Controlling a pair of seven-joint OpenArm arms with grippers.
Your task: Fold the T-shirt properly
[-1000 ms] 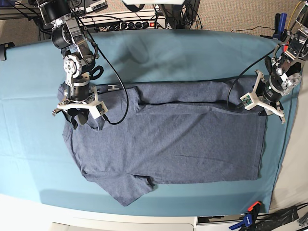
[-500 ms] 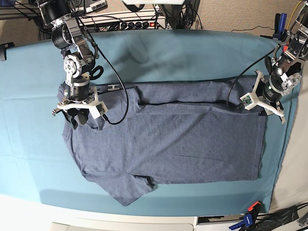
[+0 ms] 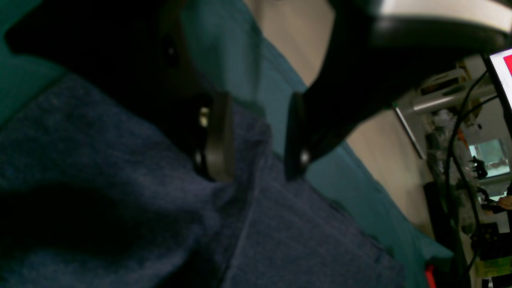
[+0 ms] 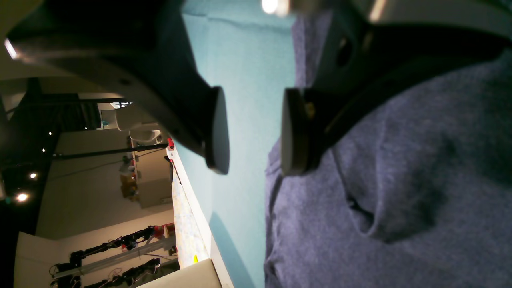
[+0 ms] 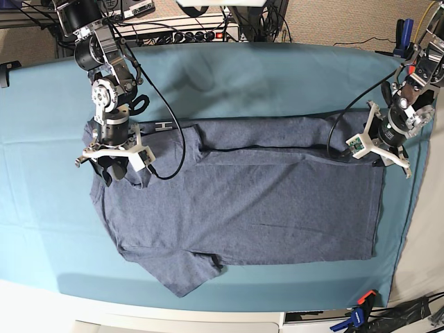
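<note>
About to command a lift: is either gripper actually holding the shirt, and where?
Nothing is held. The left gripper and right gripper both stand open, above opposite edges of the T-shirt.

A teal cloth [image 5: 277,76] covers the table. Cables and gear lie past one corner of it, on a pale floor [image 5: 333,21].

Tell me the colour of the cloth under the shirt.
Plain teal cloth; clearest in the base view.
</note>
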